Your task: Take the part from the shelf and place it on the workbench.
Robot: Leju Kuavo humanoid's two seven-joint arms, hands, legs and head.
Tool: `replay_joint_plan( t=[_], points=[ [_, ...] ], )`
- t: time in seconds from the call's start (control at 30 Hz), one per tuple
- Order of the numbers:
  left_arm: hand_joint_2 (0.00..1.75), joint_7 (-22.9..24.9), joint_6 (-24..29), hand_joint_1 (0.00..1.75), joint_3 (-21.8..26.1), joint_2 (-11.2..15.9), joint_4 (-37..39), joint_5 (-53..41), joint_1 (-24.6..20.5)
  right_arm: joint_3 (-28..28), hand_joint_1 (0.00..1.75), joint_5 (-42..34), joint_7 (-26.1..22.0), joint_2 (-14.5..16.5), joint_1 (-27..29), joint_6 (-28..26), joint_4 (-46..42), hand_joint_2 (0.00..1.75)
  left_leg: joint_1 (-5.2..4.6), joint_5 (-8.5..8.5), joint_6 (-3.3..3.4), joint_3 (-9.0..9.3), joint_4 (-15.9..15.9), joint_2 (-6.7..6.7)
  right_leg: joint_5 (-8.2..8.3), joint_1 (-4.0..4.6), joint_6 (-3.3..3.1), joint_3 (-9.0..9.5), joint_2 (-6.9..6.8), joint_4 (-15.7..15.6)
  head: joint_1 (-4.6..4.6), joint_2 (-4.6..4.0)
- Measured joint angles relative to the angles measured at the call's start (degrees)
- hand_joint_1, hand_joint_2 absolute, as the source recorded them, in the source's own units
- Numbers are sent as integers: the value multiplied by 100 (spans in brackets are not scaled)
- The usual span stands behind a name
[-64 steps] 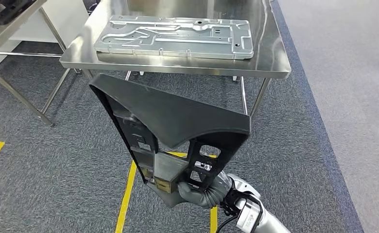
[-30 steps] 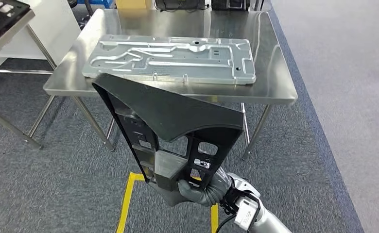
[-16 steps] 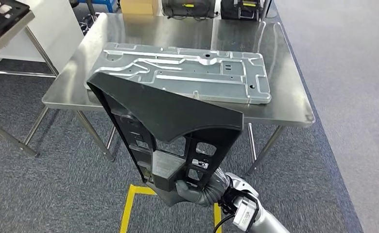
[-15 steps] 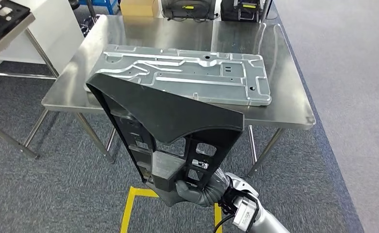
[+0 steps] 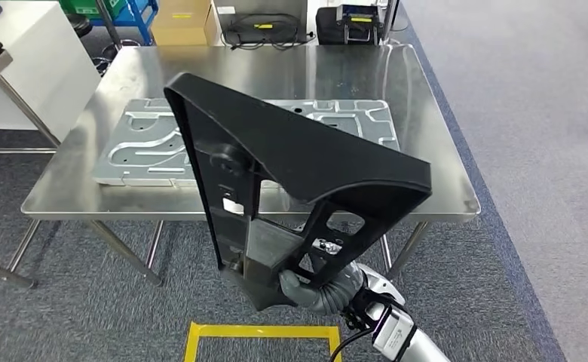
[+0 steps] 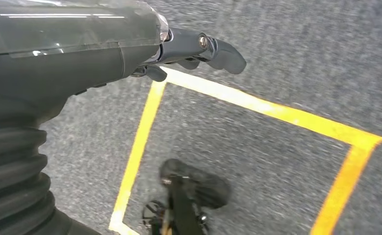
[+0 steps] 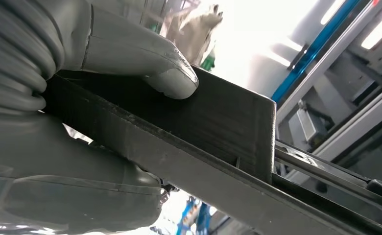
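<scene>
Clearly the carry is near its end: in the head view the right hand point(image 5: 306, 285) grips the black part point(image 5: 291, 177) by its lower end and holds it upright in the air, on the robot's side of the workbench point(image 5: 442, 192) and overlapping its near edge in the picture. On the workbench lies a grey metal plate point(image 5: 144, 147), partly hidden behind the part; bare steel shows to the right of that plate and beyond it. By my reading the shelf step is done and the placing step is in hand. The next move calls for reaching forward over the near edge, tipping the part flat and lowering it onto the plate.

From the left wrist, the left hand point(image 6: 199, 49) hangs over carpet with yellow floor tape point(image 6: 257, 105), fingers extended and holding nothing.

From the right wrist, the thumb point(image 7: 172, 78) presses on the part's flat black face point(image 7: 228, 120), clamping it against the hand.
</scene>
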Motion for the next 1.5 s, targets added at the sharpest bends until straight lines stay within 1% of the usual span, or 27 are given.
replay_joint_plan(
  t=[0.03,0.07,0.17,0.2,0.23,0.3,0.33,0.37,0.4,0.47,0.53,0.6,0.67,0.73,0.8,0.87,0.9,0.93,1.0,1.03,1.2,1.27,1.33,1.37,1.4,1.43,1.5],
  points=[
    [175,-5,3,0,0,-1,0,2,-1,-25,166,44,0,1,3,-62,-25,175,-4,249,22,35,-171,7,-62,10,40,49,10,7,1,0],
    [175,-13,8,0,0,-1,0,5,-5,-51,166,107,0,2,-1,-154,-63,175,-11,391,57,60,-234,16,-112,17,81,90,22,16,1,0],
    [175,-52,16,0,0,-3,0,35,-47,-145,166,476,0,9,-51,-669,-231,175,-9,466,167,140,-245,8,-244,13,194,149,-8,88,1,0],
    [175,-65,17,0,-1,-3,0,43,-61,-188,166,599,0,10,-72,-836,-267,175,-5,456,196,159,-261,5,-333,9,226,89,-48,234,1,0],
    [175,-74,18,0,-1,-4,0,48,-68,-233,166,688,0,8,-83,-952,-284,175,-4,444,223,172,-276,8,-462,2,254,-56,-89,500,1,0],
    [175,-82,26,0,-1,-4,0,52,-58,-308,166,815,0,-1,-78,-1083,-286,175,-17,402,265,183,-284,15,-735,-3,292,-546,-142,1271,1,0],
    [175,-86,31,0,0,-4,0,55,-47,-335,166,963,0,-5,-67,-1204,-284,175,-26,379,279,192,-284,16,-780,-4,297,-786,-150,1584,1,0],
    [175,-91,37,0,0,-4,0,57,-37,-362,166,1194,1,-8,-60,-1393,-282,175,-38,350,289,212,-284,13,-701,-2,288,-943,-156,1707,1,0],
    [175,-101,41,0,0,-5,0,60,-26,-396,166,1488,3,-9,-64,-1649,-281,175,-53,318,295,248,-284,6,-500,5,263,-990,-160,1603,1,0],
    [175,-142,42,0,-3,-13,0,50,-10,-504,166,2076,30,-9,-138,-2228,-272,175,-86,247,299,340,-291,-13,76,48,154,-831,-163,904,1,0],
    [175,-207,26,0,-15,-42,4,12,-4,-694,166,2591,158,-9,-367,-2775,-221,175,-116,196,272,387,-296,-15,382,103,17,-656,-177,325,4,0],
    [175,-263,-9,0,-46,-59,9,-33,-6,-985,166,3174,498,-14,-812,-3169,-65,175,-117,189,226,379,-318,9,384,132,-43,-621,-175,167,12,0],
    [175,-292,-35,0,-90,-42,8,-55,-24,-1304,166,3809,942,-31,-1418,-3339,255,175,-123,166,183,383,-343,29,403,89,-42,-563,-159,35,16,0],
    [175,-297,-38,0,-121,-30,9,-55,-51,-1533,166,4436,1353,-46,-2096,-3328,779,175,-123,20,136,268,-57,18,430,29,-45,-469,-162,-92,16,0],
    [175,-281,-32,0,-131,-26,11,-45,-60,-1637,166,5058,1732,-50,-2765,-3232,1486,175,-79,-227,77,-122,657,5,416,17,-53,-432,-166,-118,15,0],
    [175,-263,-30,0,-132,-21,11,-20,-56,-1664,166,5631,2077,-48,-3310,-3034,2276,175,-37,-273,14,-498,1156,5,381,13,-45,-410,-164,-106,14,0],
    [175,-258,-32,0,-132,-19,11,-7,-57,-1656,166,5910,2248,-41,-3553,-2885,2700,175,-19,-122,-12,-544,1098,7,357,7,-31,-390,-164,-93,14,0],
    [175,-256,-37,0,-132,-14,11,7,-60,-1636,166,6172,2421,-29,-3789,-2733,3125,175,-1,131,-33,-477,814,9,323,0,-11,-364,-165,-72,14,0],
    [175,-258,-46,0,-131,-4,11,32,-70,-1587,166,6542,2687,0,-4206,-2545,3904,175,13,557,-48,-213,75,10,237,-3,47,-332,-177,-7,15,0],
    [175,-260,-51,0,-131,1,11,47,-73,-1559,166,6660,2780,20,-4386,-2514,4257,175,7,639,-24,-121,-163,6,207,2,77,-341,-182,25,14,0],
    [175,-280,-91,0,-131,20,11,84,-71,-1393,166,6975,3020,104,-4942,-2499,5686,175,-8,586,158,-41,-335,-24,96,-1,208,-394,-203,131,16,0],
    [175,-313,-129,0,-132,21,11,83,-79,-1345,166,7034,3072,118,-5075,-2340,6068,175,9,568,216,4,-367,-28,-128,-20,259,-649,-201,631,16,0],
    [175,-392,-216,0,-134,24,11,76,-85,-1286,166,7106,3117,109,-5156,-1945,6506,175,9,528,250,44,-369,-33,-354,-34,292,-1086,-200,1383,16,0],
    [175,-442,-270,0,-137,25,11,71,-82,-1261,166,7143,3122,91,-5134,-1759,6750,175,10,505,257,73,-369,-45,-354,-44,300,-1252,-200,1609,16,0],
    [175,-481,-308,0,-138,26,11,67,-73,-1247,166,7167,3097,65,-5082,-1685,6933,175,10,479,256,106,-368,-61,-244,-53,299,-1326,-201,1623,16,0],
    [175,-518,-340,0,-140,27,11,64,-62,-1238,166,7188,3062,36,-5017,-1681,7103,175,11,451,247,145,-367,-77,-32,-57,288,-1295,-201,1413,16,0],
    [175,-571,-383,0,-143,27,11,61,-42,-1223,166,7207,3000,-15,-4916,-1778,7382,175,3,391,212,213,-368,-93,456,-43,244,-1041,-207,654,16,0]
  ],
)
